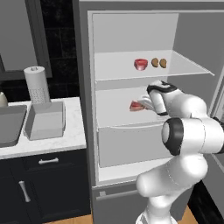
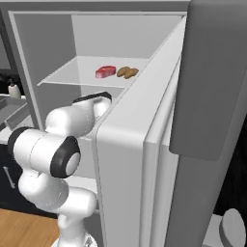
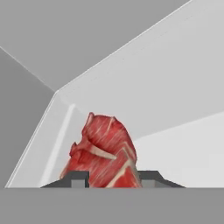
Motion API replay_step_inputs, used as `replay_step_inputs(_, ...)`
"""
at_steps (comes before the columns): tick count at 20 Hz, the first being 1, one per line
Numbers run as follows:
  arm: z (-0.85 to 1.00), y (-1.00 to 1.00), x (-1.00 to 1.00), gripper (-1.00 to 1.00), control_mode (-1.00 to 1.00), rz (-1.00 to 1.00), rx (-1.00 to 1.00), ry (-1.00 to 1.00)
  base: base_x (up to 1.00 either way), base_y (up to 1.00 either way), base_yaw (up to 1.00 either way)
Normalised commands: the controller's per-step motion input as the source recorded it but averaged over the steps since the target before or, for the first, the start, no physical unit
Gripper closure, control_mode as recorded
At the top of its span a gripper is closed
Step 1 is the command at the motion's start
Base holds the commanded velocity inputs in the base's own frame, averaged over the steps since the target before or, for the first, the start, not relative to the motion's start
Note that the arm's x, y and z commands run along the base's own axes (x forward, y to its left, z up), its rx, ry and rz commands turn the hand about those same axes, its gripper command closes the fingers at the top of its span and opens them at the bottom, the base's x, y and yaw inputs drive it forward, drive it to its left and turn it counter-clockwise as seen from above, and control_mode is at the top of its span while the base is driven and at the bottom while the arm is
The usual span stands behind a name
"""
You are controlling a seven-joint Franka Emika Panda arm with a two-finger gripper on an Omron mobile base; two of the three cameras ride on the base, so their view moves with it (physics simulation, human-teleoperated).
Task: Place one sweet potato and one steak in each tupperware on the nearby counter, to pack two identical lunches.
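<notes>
Gripper [image 3: 111,179] was inside the open fridge [image 1: 87,109], at the middle shelf [image 1: 113,111], jaws narrowed onto a red marbled steak [image 3: 105,153]; in the hand view the meat sat squarely between the two dark fingertips [image 3: 78,178], touching both. Left base view showed the same steak [image 1: 136,105] just ahead of the white wrist, low over the middle shelf; could not tell whether it was lifted off the shelf or resting on it. One shelf above that, the upper shelf [image 1: 175,65] carried a second steak [image 1: 141,64] with two brown sweet potatoes [image 1: 159,63] just beside it, toward the fridge door side; right base view showed that steak [image 2: 105,72] and the sweet potatoes [image 2: 127,72] side by side, near each other, not stacked. Outside the fridge, on the marble counter [image 1: 74,135] beside its wall, one grey tupperware [image 1: 45,121] sat tilted, with a paper towel roll [image 1: 36,83] upright behind it. Second tupperware [image 1: 9,124] lay beyond the first, farther from the fridge.
</notes>
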Motion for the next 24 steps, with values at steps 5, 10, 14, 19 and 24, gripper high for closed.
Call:
replay_step_inputs(5,0.34,0.0,-1.0,1.0,-1.0,0.0,0.01,-0.17,0.0,0.0,0.0)
replay_step_inputs(10,1.0,0.0,-1.0,1.0,-1.0,0.0,-0.01,-0.01,0.0,0.0,0.0)
replay_step_inputs(14,1.0,0.11,-0.91,1.0,-1.0,0.0,-0.17,0.12,0.0,0.0,0.0)
replay_step_inputs(19,1.0,0.01,-0.81,1.0,-1.0,0.0,-0.17,0.38,0.0,0.0,0.0)
replay_step_inputs(24,0.66,0.0,-0.88,1.0,-1.0,-0.02,-0.17,0.52,0.0,0.0,0.0)
